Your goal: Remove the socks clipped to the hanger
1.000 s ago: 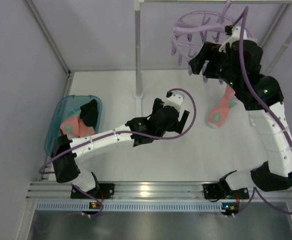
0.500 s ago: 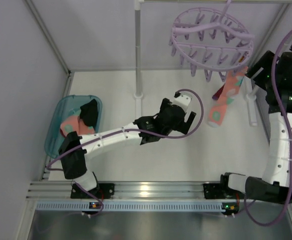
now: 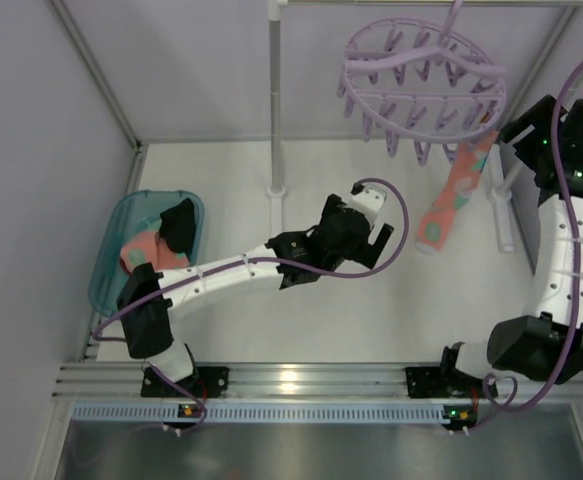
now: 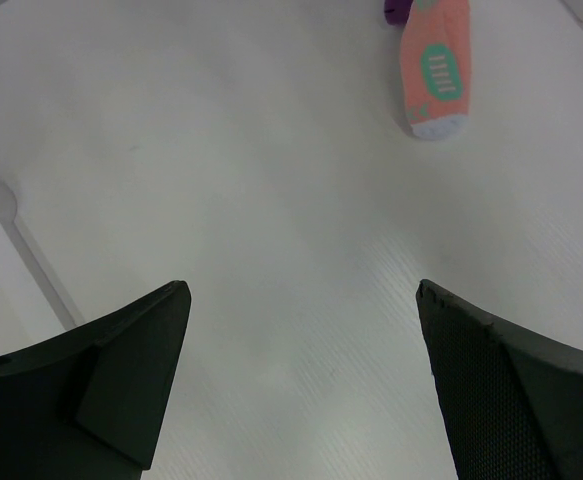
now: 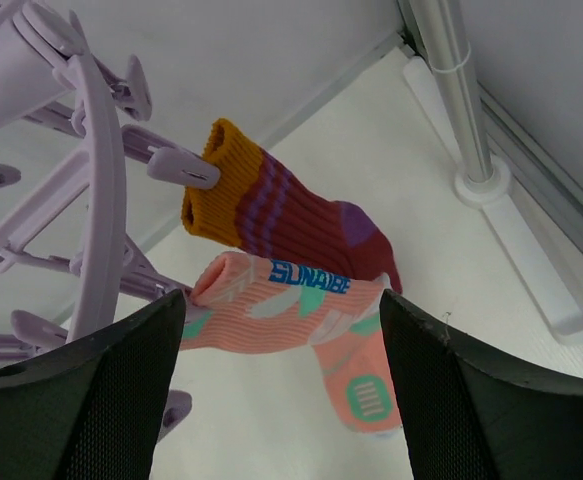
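As pegged on the hanger (image 5: 108, 200), salmon sock (image 5: 301, 300) hangs toe-down.

The left arm (image 3: 221, 275) and right arm (image 3: 561, 270) have white links, black joint housings and looping purple cables.

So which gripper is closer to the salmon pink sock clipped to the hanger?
Right. The right gripper is open and faces the salmon pink sock up at the hanger, just short of it. The left gripper is over the table, well off to the sock's left.
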Available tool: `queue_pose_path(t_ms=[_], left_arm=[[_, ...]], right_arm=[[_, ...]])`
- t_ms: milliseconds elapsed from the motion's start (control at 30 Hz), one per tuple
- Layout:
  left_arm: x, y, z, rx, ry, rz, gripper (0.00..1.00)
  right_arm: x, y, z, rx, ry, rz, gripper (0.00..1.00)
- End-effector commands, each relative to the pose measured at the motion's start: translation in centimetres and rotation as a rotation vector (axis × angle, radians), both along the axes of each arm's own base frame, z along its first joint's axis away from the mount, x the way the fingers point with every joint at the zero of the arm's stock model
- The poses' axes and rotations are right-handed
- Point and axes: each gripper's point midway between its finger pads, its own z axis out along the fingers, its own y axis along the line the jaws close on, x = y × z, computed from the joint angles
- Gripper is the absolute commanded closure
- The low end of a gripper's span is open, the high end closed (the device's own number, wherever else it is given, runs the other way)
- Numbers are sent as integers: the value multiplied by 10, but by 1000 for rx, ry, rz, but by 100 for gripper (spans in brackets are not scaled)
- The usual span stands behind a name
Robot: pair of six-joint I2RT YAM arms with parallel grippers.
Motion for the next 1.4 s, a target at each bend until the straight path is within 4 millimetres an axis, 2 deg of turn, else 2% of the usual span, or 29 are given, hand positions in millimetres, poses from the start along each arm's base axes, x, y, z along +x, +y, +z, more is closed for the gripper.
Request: queue_pose_path(t_ms=[0,233,333,467,600,700,767,800,833,900,933,1000,1067,1100,1167,1200,1233,1267,1300,1333,1367], left_arm=[[0,-7,26,-67,-41,-21,2],[-1,0,30,-63,-56,-18,2],[-1,0,28,-55,-58,-19,2],[-1,-2,26,-57,-51,-23,2],[2,-2,26,-46,-59,-15,2],[3,-3,26,-38,-73,-21,2],[4,-4,26,-32,-89,-29,2],[5,-3,27,-22,-105,-32,2],[7,-2,26,-22,-117,-34,2],[7,0,23,3,-148,-49,2],[8,0,24,3,-161,-54,2],[11,0,24,9,-197,-55,2],[15,-1,22,11,-220,-49,2],[18,-4,27,3,-247,-52,2],[23,-11,19,20,-252,-49,2],[28,-14,27,9,-270,-31,2],[32,-20,17,32,-266,-28,2],[35,-25,16,34,-271,-30,2],[37,-34,25,10,-292,-48,2],[40,-44,16,18,-299,-67,2],[41,-50,16,7,-315,-86,2]], right_arm=[[21,-8,14,20,-107,1,24],[46,-26,-6,32,-77,-14,25],[57,-20,-13,69,-85,26,25],[67,-1,-19,77,-87,116,26],[72,33,-29,92,-73,255,26],[67,59,-34,84,-67,327,27],[59,72,-30,71,-78,349,27],[55,81,-37,77,-66,368,27],[49,86,-31,72,-80,378,27],[41,95,-35,81,-71,399,27],[34,97,-29,83,-85,401,27],[27,105,-29,108,-87,427,27],[18,113,-21,115,-107,459,27],[16,116,-19,121,-110,469,27],[9,125,-14,132,-122,505,27],[7,129,-12,141,-125,514,27],[5,131,-9,143,-132,521,27],[3,132,-6,145,-136,527,27],[2,134,-5,146,-137,533,27],[1,135,-4,149,-139,535,27],[1,136,-3,150,-140,536,27]])
